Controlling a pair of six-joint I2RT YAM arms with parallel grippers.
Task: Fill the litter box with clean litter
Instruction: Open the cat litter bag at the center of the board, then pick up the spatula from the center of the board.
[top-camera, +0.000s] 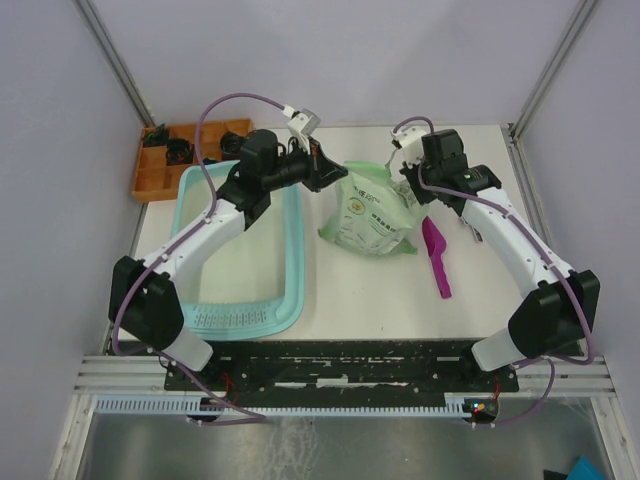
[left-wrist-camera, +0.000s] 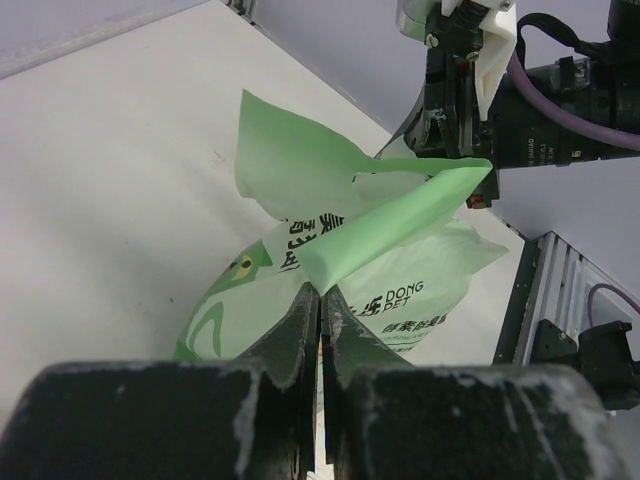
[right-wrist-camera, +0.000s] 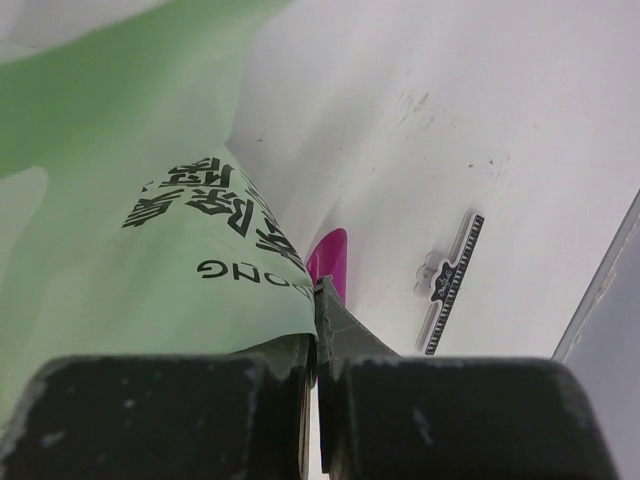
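At this stage you had both tools clamped on the litter bag (top-camera: 368, 215), which lay on the counter (top-camera: 480, 150) between the arms. The left tool (top-camera: 325, 170) was closed on the film at the bag's far-left corner; the right tool (top-camera: 408, 182) was closed on the far-right corner. The wrist views confirmed each pinch: the left tool (left-wrist-camera: 320, 295) and the right tool (right-wrist-camera: 317, 292) each had green film between shut jaws.

The litter box (top-camera: 298, 250) lay to the left of the bag, its right rim just beside the bag's left edge. Its long axis ran from the near edge of the counter to the far edge, parallel to the bag. The left arm reached over it and was the nearer one. No litter was visible, so it was presumably inside the bag. The magenta scoop (top-camera: 437, 260) lay to the right of the bag.

You would likely have needed to carry the bag leftward over that rim.
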